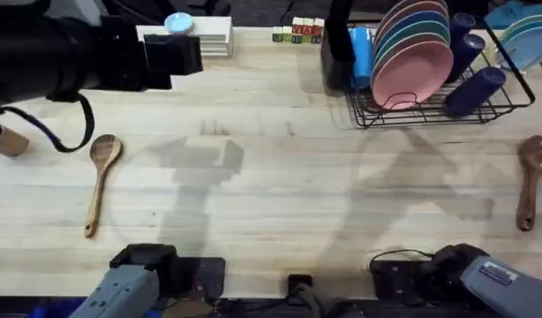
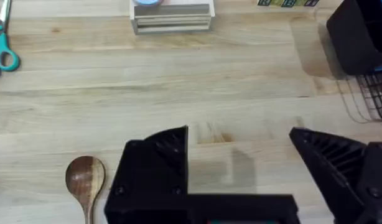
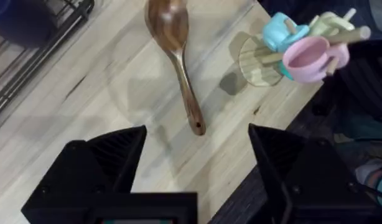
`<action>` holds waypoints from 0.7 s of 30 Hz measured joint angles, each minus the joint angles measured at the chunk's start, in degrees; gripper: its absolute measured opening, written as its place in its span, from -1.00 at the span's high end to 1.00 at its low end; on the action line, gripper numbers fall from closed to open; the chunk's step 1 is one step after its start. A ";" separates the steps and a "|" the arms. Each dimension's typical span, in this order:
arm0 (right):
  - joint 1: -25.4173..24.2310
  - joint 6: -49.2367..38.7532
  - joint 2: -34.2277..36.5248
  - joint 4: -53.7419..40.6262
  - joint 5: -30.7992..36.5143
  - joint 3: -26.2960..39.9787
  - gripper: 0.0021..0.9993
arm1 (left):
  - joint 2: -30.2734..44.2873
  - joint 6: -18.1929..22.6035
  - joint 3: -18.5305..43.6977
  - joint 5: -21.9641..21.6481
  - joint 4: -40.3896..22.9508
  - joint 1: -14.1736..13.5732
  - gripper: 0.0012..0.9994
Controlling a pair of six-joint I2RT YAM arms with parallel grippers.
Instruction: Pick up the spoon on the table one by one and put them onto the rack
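I judged the darker spoon (image 3: 174, 56) nearest my right tool (image 3: 197, 162), open and empty, handle pointing near; the left tool (image 2: 241, 168) hung open, empty.

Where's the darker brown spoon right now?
In the overhead view the darker spoon lies flat at the table's right edge, in front of the rack's right end.

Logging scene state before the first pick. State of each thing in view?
Light spoon: flat on table, left side, untouched.
Dark spoon: flat on table, right edge, untouched.
Rack: upright at back right, holding plates and cups, no spoon in it.
Left tool: open, empty, above the table.
Right tool: open, empty, above the dark spoon's handle.
Scissors: lying on table.
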 joint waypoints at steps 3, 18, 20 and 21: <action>0.00 0.00 1.81 1.76 0.17 0.00 -0.99 | 0.02 0.00 0.00 0.00 -0.02 0.00 -0.99; -4.34 -7.33 7.76 7.84 -4.44 -0.03 -0.99 | 0.02 0.00 0.00 0.01 -0.06 0.00 -0.99; -5.52 -7.66 8.75 8.80 -5.81 -0.38 -0.99 | 0.00 0.00 0.00 0.02 -0.06 0.00 -0.99; -6.06 -7.99 9.29 9.19 -6.55 -0.68 -0.99 | 0.02 0.00 0.00 0.01 -0.06 0.00 -0.99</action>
